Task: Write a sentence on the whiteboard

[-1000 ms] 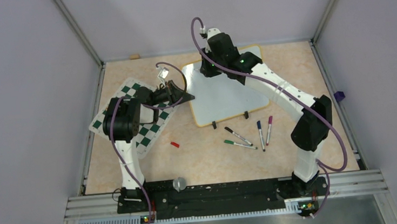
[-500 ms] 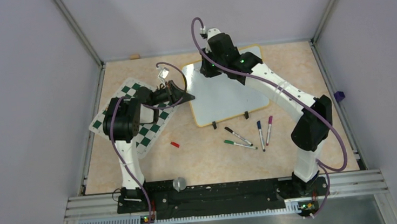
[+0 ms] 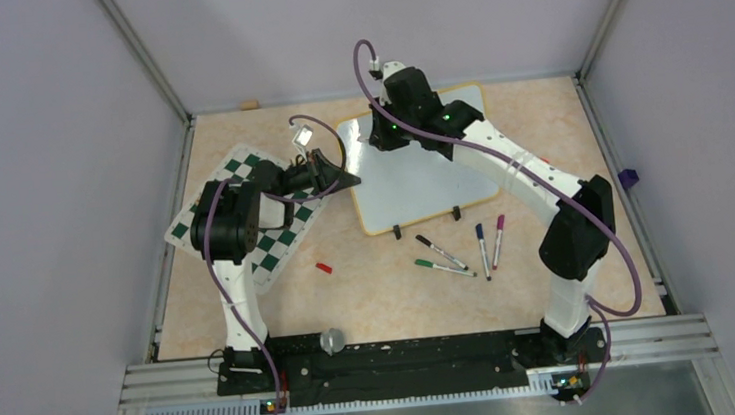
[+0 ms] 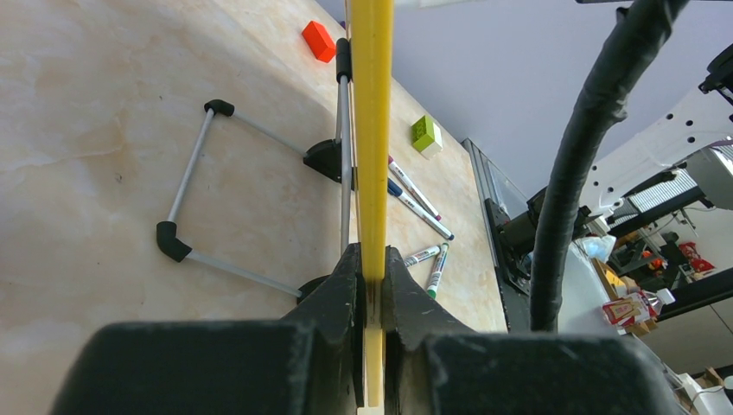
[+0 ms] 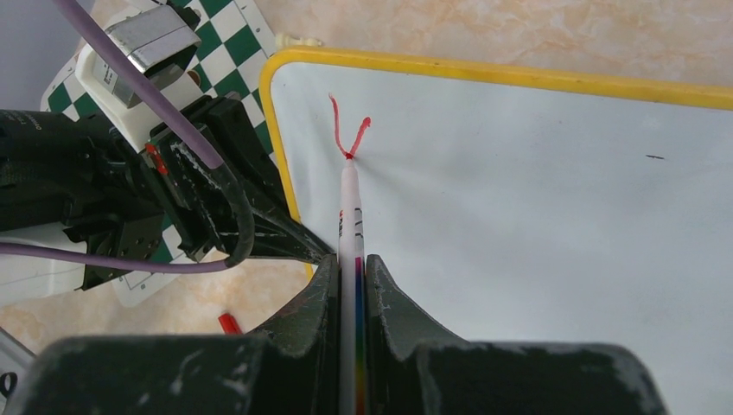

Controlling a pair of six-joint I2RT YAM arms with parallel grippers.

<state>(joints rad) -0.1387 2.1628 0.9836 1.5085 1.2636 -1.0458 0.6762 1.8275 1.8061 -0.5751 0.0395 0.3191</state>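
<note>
At the whiteboard's far-left corner, the right end effector (image 5: pixel 350 259) is clamped on a white marker (image 5: pixel 349 207), fingers tight on either side of the barrel. The marker tip touches the board surface at the bottom of a small red V-shaped stroke (image 5: pixel 348 134). That stroke is the only red writing visible; a tiny dark fleck sits further right on the white surface.

The left end effector (image 4: pixel 370 259) is closed on the whiteboard's yellow frame (image 4: pixel 372 130), which is seen edge-on between its fingers. From the top view it pinches the board's left edge (image 3: pixel 346 179), while the right end effector (image 3: pixel 377 136) is over the far-left corner.

The whiteboard (image 3: pixel 421 178) lies mid-bench toward the far side, rotated a bit, with two black clips (image 3: pixel 397 232) on its near long edge. In the left wrist view, a grey wire stand with black corner joints (image 4: pixel 194 164) is beside the frame, resting on the bench.

A green-and-white chess mat (image 3: pixel 277 246) lies left of the board, under the left arm.

Four loose markers (image 3: pixel 441 251) lie on the bench (image 3: pixel 371 297) just near of the board. They have black, green, blue and purple caps. A small red piece (image 3: pixel 324 268) lies apart, left of them. A small green block (image 4: pixel 425 134) shows in the left wrist view, near the markers.
</note>
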